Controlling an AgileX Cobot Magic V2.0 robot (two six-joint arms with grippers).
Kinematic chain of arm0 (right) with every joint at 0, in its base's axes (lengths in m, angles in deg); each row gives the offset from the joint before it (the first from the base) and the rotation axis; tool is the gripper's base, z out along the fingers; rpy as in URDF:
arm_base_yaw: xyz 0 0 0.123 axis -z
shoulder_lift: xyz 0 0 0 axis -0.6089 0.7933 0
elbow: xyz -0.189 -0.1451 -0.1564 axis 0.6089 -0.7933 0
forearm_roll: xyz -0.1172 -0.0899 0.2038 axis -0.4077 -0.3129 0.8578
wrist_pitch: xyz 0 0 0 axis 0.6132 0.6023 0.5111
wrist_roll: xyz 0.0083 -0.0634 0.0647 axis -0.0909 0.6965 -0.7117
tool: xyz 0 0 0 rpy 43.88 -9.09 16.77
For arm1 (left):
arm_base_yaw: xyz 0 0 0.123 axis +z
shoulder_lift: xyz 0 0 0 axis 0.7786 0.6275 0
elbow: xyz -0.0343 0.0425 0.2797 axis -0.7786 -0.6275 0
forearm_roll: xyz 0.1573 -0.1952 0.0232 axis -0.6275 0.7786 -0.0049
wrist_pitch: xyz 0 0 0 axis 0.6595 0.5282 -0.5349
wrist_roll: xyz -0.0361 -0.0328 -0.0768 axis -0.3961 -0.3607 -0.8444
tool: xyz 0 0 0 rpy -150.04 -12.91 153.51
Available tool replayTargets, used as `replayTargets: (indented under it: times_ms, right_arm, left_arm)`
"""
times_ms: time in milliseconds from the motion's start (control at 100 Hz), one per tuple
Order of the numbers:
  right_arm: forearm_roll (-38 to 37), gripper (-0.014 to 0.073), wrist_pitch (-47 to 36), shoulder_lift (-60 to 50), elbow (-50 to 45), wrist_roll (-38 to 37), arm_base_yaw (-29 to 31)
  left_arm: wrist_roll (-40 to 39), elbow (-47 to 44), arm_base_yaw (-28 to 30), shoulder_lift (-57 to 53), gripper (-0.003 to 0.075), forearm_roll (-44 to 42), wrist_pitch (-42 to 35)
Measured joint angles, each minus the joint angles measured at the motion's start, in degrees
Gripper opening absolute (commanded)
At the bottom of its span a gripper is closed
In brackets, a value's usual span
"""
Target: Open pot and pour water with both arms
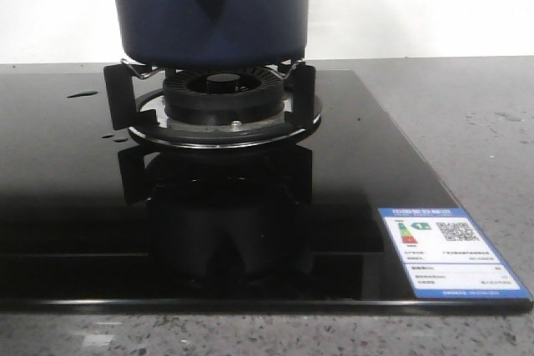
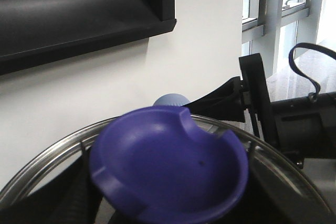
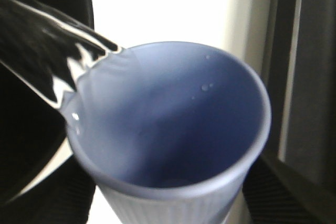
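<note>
The dark navy pot (image 1: 213,10) stands on the burner at the top centre of the front view; its top is cut off by the frame edge. Neither gripper shows there. In the left wrist view my left gripper (image 2: 168,205) is shut on the blue knob (image 2: 168,166) of the steel-rimmed glass lid (image 2: 47,158), held up in the air. In the right wrist view my right gripper (image 3: 165,205) is shut on the pale blue ribbed cup (image 3: 173,124), whose water pours out over the rim in a clear stream. The cup's rim (image 2: 172,99) and the right arm (image 2: 294,124) show behind the lid.
The burner (image 1: 221,97) with black pot supports sits on a black glass hob (image 1: 75,198). Water drops (image 1: 82,94) lie on the hob at the left. A blue label (image 1: 450,252) is at the hob's front right. A dark hood (image 2: 79,14) and a window (image 2: 283,3) are behind.
</note>
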Motion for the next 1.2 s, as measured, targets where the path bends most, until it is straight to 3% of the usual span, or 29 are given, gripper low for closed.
replayTargets:
  times_ms: [690, 870, 1040, 1200]
  right_arm:
    - [-28.18, 0.0265, -1.64, 0.02, 0.12, 0.14, 0.0]
    - [-28.66, 0.0265, -1.64, 0.02, 0.12, -0.99, 0.0]
    - [-22.62, 0.0265, 0.14, 0.02, 0.12, -11.96, -0.17]
    - [-17.29, 0.0265, 7.79, 0.02, 0.12, -20.21, -1.99]
  left_arm:
    - [0.0, 0.0, 0.0, 0.0, 0.0315, 0.5, 0.0]
    - [0.0, 0.0, 0.0, 0.0, 0.0315, 0.5, 0.0]
    - [0.0, 0.0, 0.0, 0.0, 0.0315, 0.5, 0.0]
    - [0.0, 0.0, 0.0, 0.0, 0.0315, 0.5, 0.0]
